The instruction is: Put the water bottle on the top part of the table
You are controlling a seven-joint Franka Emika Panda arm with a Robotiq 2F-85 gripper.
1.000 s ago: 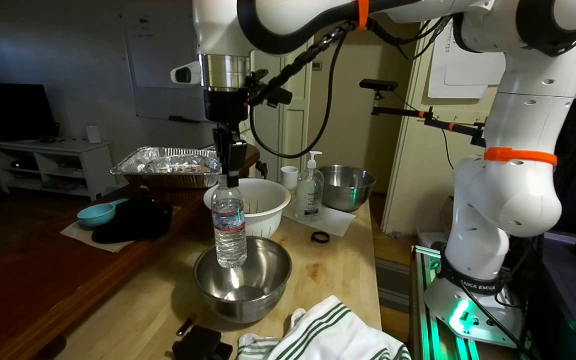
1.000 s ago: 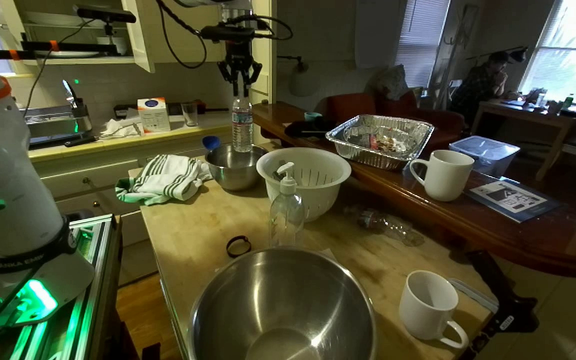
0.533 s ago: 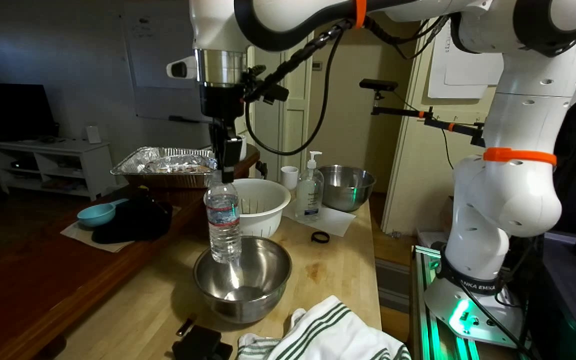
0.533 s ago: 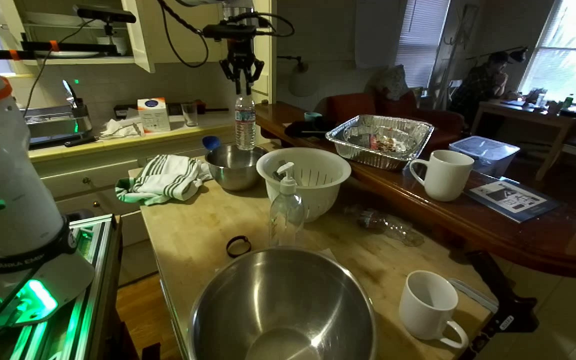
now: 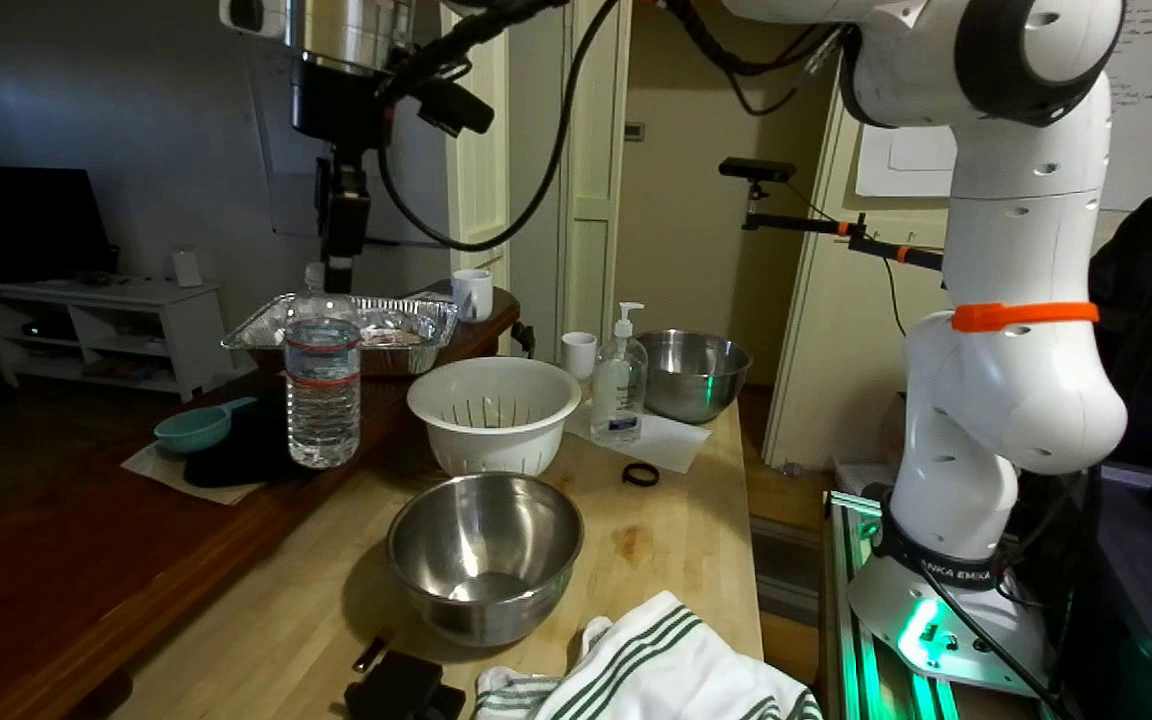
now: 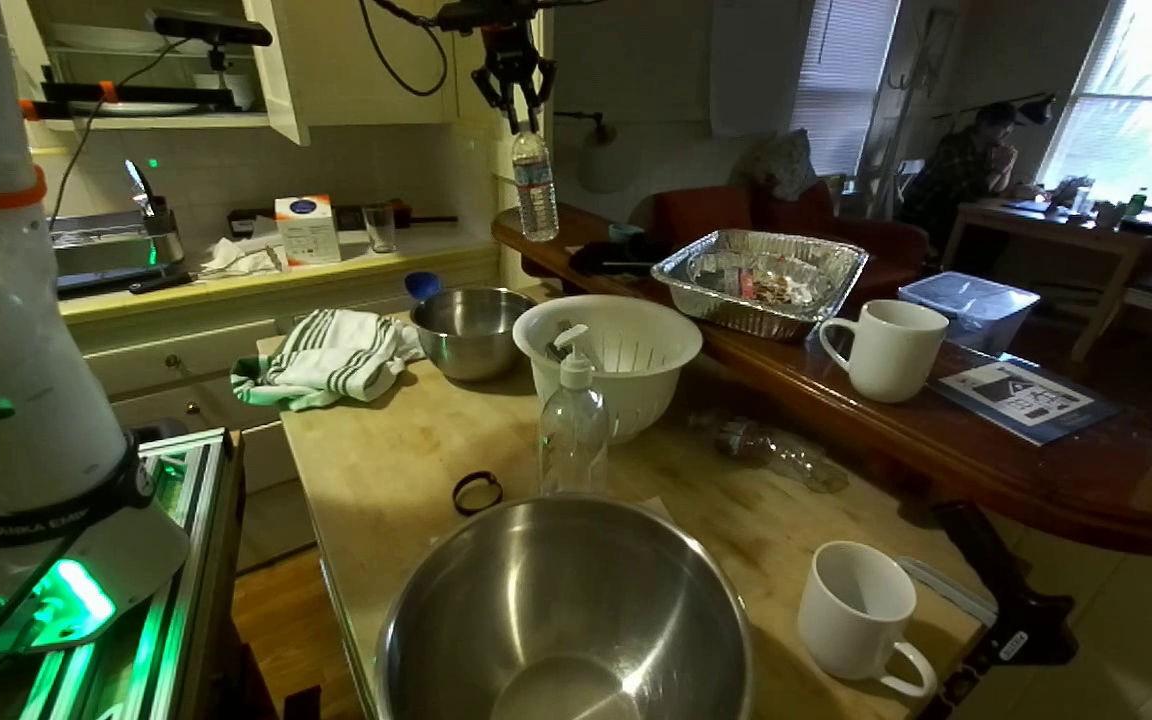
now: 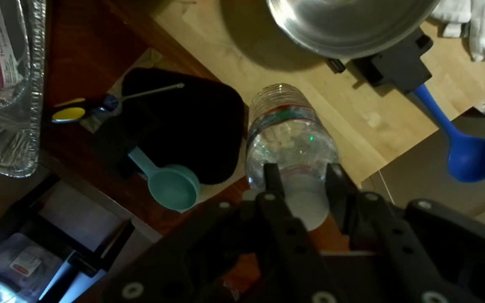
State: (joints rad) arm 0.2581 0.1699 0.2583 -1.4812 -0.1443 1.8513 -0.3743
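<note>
Wrist view: claw pinching the water bottle at the cap end; both exterior views show it hanging nearly upright with a slight lean, base apparently clear of any surface; it is by the edge of the raised dark part of the table, exact overlap cannot be told; steel bowl and white colander stand on the pale lower part, apart from the water bottle; "top part" read as the raised dark part.

Step in hand looks like the carry onto that raised dark part, lowering not yet done; to do it well: get the whole base past the edge first, then come down; leave enough height to clear the teal scoop and the black item lying there; foil tray sits farther along, so aim for a bare patch, not a gap between clutter; straighten the lean before contact, since a grip this high probably lets the base swing; lower slowly, wait for the base to sit flat, then spread the claw evenly and rise straight up; main risk is a half-on placement at the edge, which could tip the water bottle down to the lower part.
</note>
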